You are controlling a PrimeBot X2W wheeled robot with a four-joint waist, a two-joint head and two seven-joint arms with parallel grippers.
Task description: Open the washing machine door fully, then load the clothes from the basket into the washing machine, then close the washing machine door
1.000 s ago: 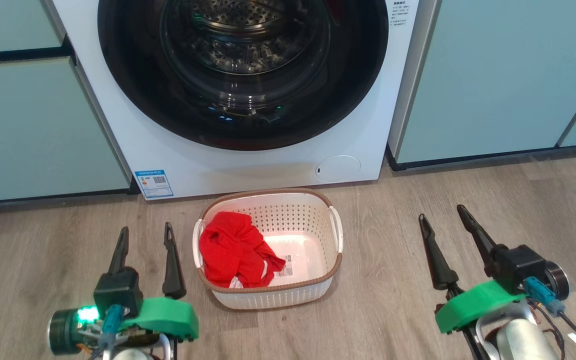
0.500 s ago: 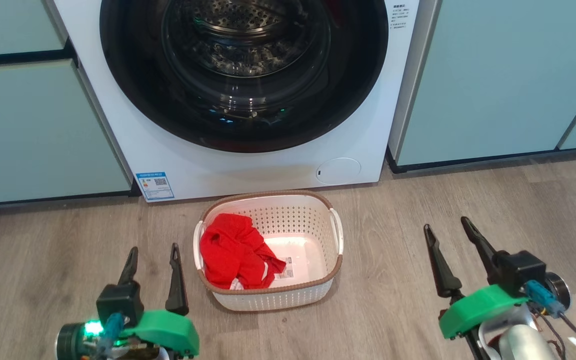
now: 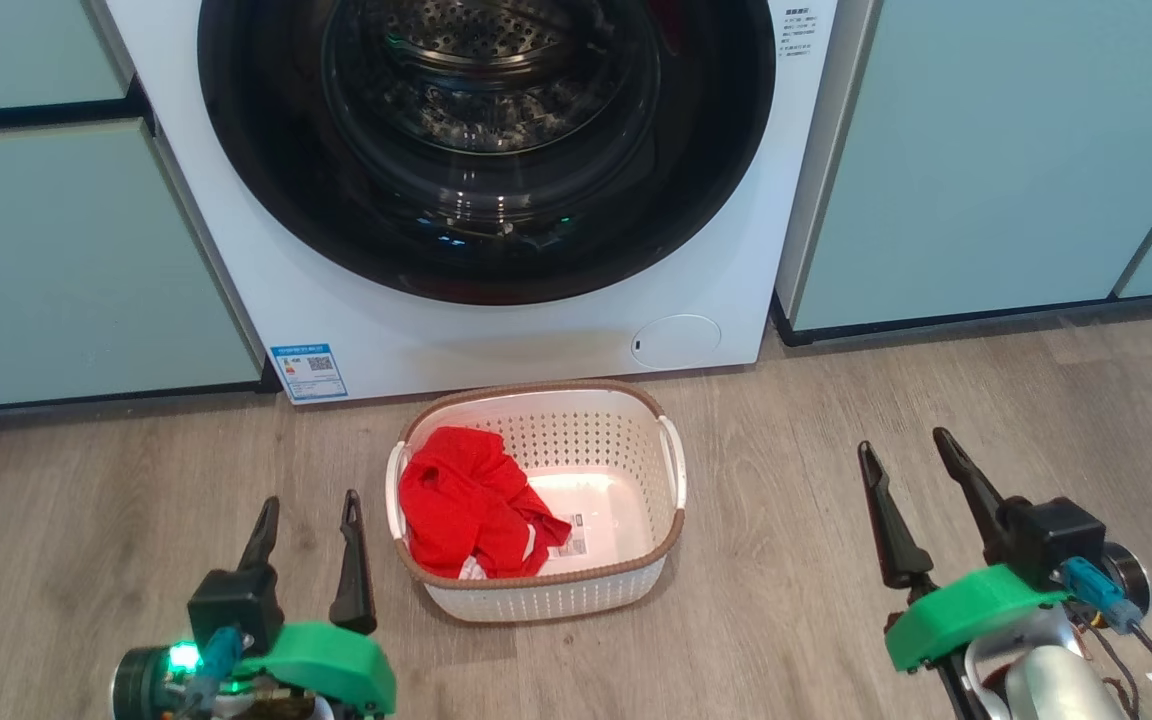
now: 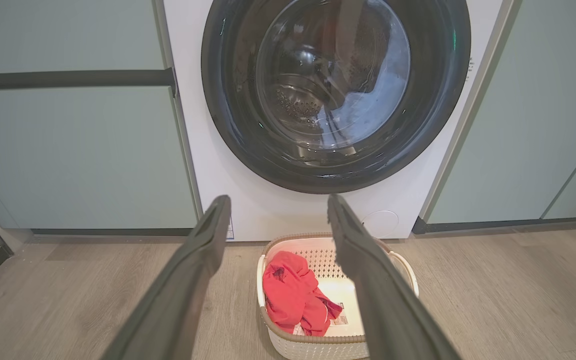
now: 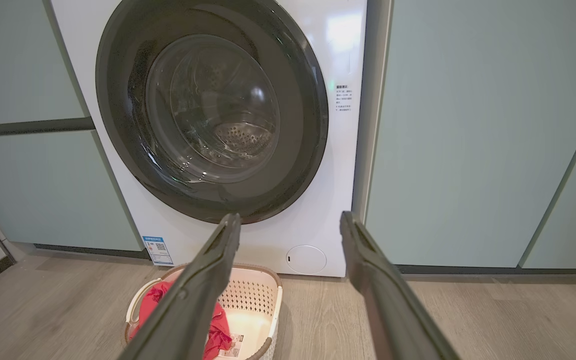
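The washing machine (image 3: 336, 320) (image 4: 268, 210) (image 5: 328, 165) stands white between teal cabinets. Its door (image 3: 266, 200) (image 4: 228, 125) (image 5: 298, 150), black-rimmed with a clear bulging window, is shut against the front. On the floor before it sits the basket (image 3: 556, 590) (image 4: 318, 345) (image 5: 263, 300), with red clothes (image 3: 466, 500) (image 4: 293, 295) (image 5: 215, 327) heaped in its left half. My left gripper (image 3: 308, 510) (image 4: 275, 207) is open over the floor just left of the basket. My right gripper (image 3: 904, 443) (image 5: 288, 220) is open, farther off to the basket's right. Both hold nothing.
Pale teal cabinets (image 3: 66, 260) (image 3: 986, 160) flank the machine. A small round white flap (image 3: 676, 338) sits at the machine's lower right, a blue label sticker (image 3: 308, 370) at its lower left. Wood-look floor (image 3: 816, 420) stretches around the basket.
Both grippers have drawn back toward the bottom of the head view, the left more than the right. The view has shifted slightly. Basket, clothes and door are as before.
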